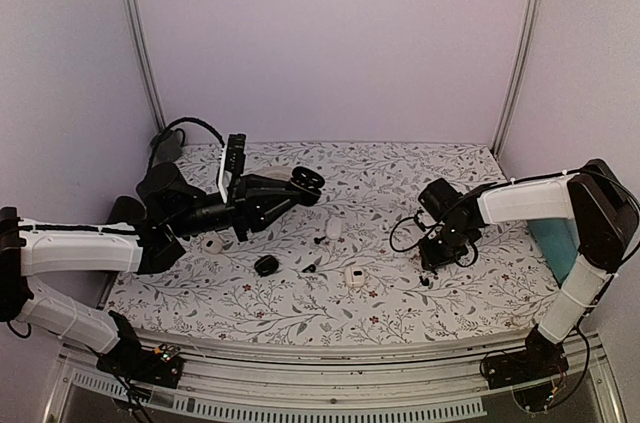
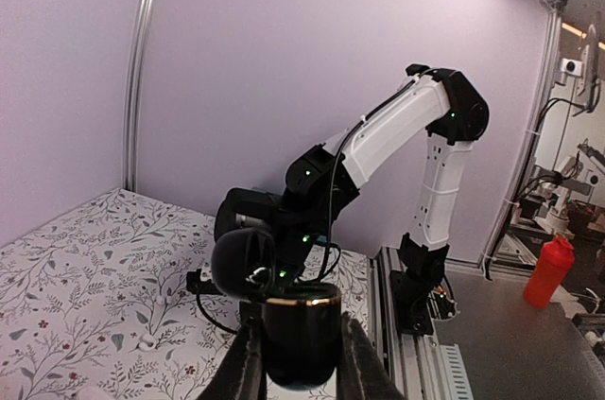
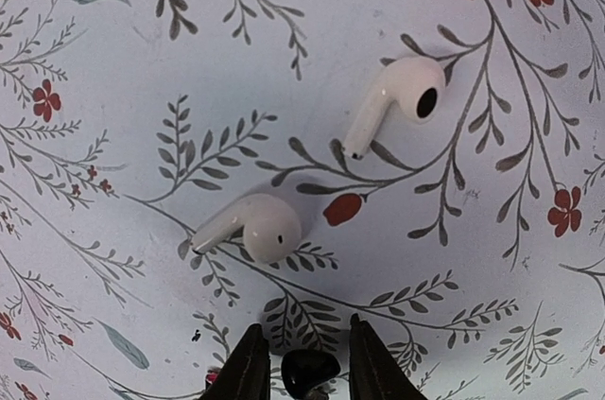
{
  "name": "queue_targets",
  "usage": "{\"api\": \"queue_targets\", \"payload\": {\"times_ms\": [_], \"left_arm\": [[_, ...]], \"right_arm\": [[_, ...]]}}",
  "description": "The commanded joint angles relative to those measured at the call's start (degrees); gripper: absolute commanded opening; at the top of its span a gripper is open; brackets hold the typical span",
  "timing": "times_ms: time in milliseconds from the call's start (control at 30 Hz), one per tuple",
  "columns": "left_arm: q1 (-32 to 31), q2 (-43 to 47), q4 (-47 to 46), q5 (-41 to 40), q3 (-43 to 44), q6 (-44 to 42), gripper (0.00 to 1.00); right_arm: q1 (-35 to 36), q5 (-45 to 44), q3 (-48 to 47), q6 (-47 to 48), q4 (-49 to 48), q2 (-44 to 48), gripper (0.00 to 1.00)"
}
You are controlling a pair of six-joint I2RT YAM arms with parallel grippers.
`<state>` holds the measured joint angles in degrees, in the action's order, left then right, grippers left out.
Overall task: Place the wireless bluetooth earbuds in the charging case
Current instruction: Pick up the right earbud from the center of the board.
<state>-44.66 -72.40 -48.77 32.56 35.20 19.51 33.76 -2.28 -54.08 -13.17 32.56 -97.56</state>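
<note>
1. Closest to the left wrist lens is the charging case (image 2: pixel 301 343). It is black with a gold rim and is clamped in the left pincer (image 2: pixel 300 324). The fingers press on its flanks, its mouth faces up, and the lid appears tipped back to that pincer's left.
2. My reading is that the left side only needs to act as a steady holder. It should hold the case level and leave the mouth unobstructed.
3. The right pincer (image 3: pixel 304 353) is low over the flowered cloth (image 3: pixel 95 135). Its jaws are narrowed to a slot with one black earbud (image 3: pixel 310 372) between them. A sliver of gap shows on either side, so I cannot tell whether the earbud is actually pinched.
4. The step in hand looks like securing that earbud. It is tiny and glossy and would likely slip out sideways. The jaws should close gently on the bulb, not the stem, and then lift straight up.
5. Two white earbuds lie ahead of the right fingertips. One (image 3: pixel 250 225) is just beyond and slightly left, the other (image 3: pixel 397 97) farther ahead to the right. Pushing forward risks nudging them.
6. Next would be carrying the earbud leftward to the case and lowering it stem-first into a well.
</note>
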Motion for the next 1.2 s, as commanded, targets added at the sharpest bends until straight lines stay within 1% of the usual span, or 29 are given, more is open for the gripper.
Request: {"api": "queue_targets", "payload": {"times_ms": [0, 633, 900, 933, 1033, 1067, 1167], "left_arm": [[0.50, -0.30, -0.97, 0.64, 1.44, -0.24, 0.00], [0.47, -0.41, -1.49, 0.85, 1.29, 0.09, 0.00], [0.54, -0.37, -1.49, 0.75, 1.19, 0.09, 0.00], [0.49, -0.49, -1.50, 0.79, 1.23, 0.17, 0.00], [0.53, -0.64, -1.67, 0.77, 1.19, 0.26, 0.00], [0.53, -0.64, -1.67, 0.82, 1.19, 0.25, 0.00], [0.52, -0.64, -1.68, 0.58, 1.03, 0.32, 0.00]], "right_arm": [[0.60, -0.22, 0.15, -1.07, 3.58, -1.98, 0.30], [1.05, 0.02, 0.24, -1.55, 4.82, -1.95, 0.30], [1.05, 0.24, 0.24, -1.60, 4.91, -2.35, 0.23], [1.07, 0.37, 0.26, -1.72, 4.72, -2.37, 0.21], [1.07, 1.63, 0.27, -1.98, 3.59, -2.10, 0.20], [1.09, 2.11, 0.22, -2.07, 3.08, -1.88, 0.16], [1.05, 3.14, -0.19, -2.59, 1.71, -1.27, 0.15]]}}
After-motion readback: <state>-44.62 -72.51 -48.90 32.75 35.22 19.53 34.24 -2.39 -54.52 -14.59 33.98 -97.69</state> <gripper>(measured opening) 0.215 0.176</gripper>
